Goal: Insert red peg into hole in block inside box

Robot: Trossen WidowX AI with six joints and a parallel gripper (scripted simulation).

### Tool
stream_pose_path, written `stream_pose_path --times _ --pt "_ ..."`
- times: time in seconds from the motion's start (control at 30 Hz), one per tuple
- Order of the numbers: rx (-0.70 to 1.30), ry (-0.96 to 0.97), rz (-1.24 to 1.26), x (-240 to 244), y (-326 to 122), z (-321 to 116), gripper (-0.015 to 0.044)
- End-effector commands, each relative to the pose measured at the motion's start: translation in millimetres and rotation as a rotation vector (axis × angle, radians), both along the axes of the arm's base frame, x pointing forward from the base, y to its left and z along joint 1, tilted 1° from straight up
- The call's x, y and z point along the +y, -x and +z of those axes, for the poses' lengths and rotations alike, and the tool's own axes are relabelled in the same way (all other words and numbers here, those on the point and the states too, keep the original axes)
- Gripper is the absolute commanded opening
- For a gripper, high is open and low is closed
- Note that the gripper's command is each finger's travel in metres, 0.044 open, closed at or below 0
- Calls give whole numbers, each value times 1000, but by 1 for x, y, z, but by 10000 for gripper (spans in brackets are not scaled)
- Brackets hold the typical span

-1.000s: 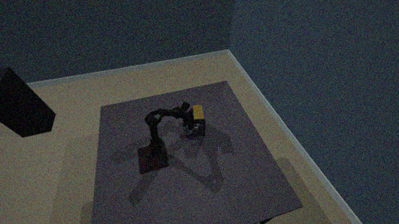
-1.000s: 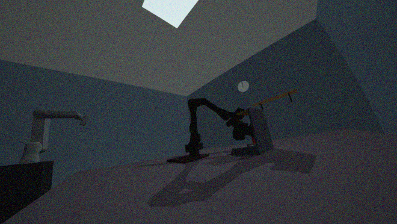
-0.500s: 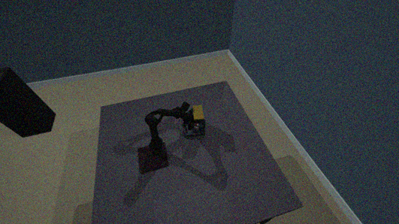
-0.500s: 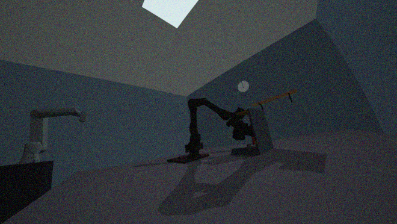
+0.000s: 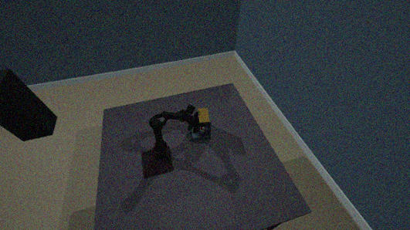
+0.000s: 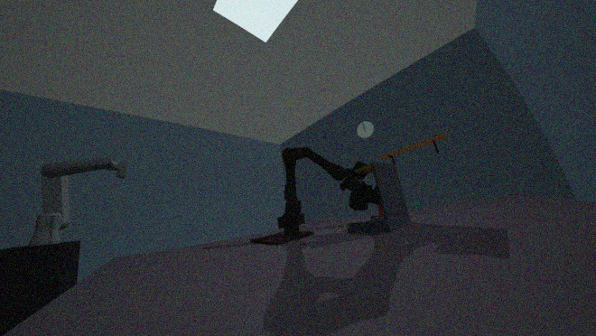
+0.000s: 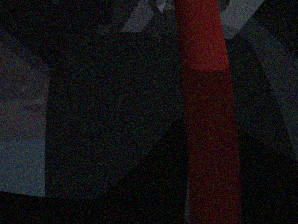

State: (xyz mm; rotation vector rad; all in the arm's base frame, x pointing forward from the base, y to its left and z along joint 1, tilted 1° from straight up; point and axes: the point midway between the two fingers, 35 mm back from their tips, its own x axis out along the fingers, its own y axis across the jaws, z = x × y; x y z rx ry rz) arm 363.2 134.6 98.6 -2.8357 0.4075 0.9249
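My gripper is shut on the red peg. In the exterior view the peg points down from the fingers at the box's open side, close above the box floor. The box is dark grey, with a tall side wall. Its yellow roof shows in the top view, beside the gripper's wrist. The block and its hole cannot be made out, and whether the peg's lower end is in the hole cannot be told.
The arm's base stands on the purple-grey table. The box's side wall rises close beside the gripper. Shadows of the arm and box fall across the table. A second arm stands apart on a black block.
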Motion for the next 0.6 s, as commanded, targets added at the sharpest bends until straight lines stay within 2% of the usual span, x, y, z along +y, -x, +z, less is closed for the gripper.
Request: stream_pose_path --times 0.0,0.03,0.27,0.57 --pt "28 14 7 -1 2 -10 0" --pt "0 0 0 0 0 0 26" --pt "0 0 0 0 0 0 210" --pt "6 2 1 2 4 8 220"
